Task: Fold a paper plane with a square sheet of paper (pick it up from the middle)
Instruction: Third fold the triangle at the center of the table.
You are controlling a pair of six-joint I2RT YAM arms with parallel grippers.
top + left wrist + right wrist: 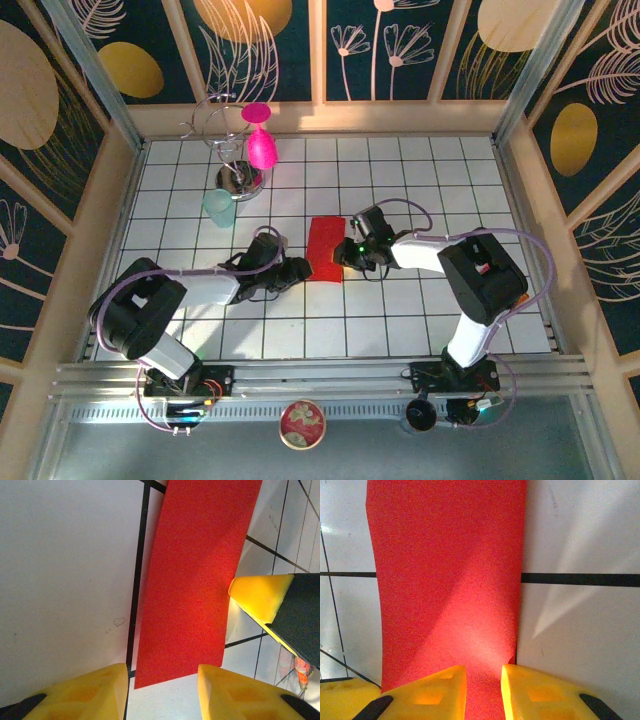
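Though the square sheet of paper (326, 250) is seen mid-table as a narrow strip, apparently halved, no dart is formed yet. The left gripper (162, 682) is spread around its near end; whether the right gripper (483, 682) pinches it cannot be told.

Thin red paper (445, 580): matt, with a fine grainy surface up close. White table top (400, 320): smooth and hard-looking, with a faint sheen and thin black lines. Yellow fingers (437, 687): smooth moulded plastic, slightly glossy, with matt black backing. Magenta goblet (261, 140): glossy plastic. Pale green cup (219, 207): translucent, plastic-looking. Wire stand (238, 178): polished, mirror-bright metal. Rail (320, 372) along the near edge: dull grey metal. Side walls (95, 230): pale, matt, wood-like.
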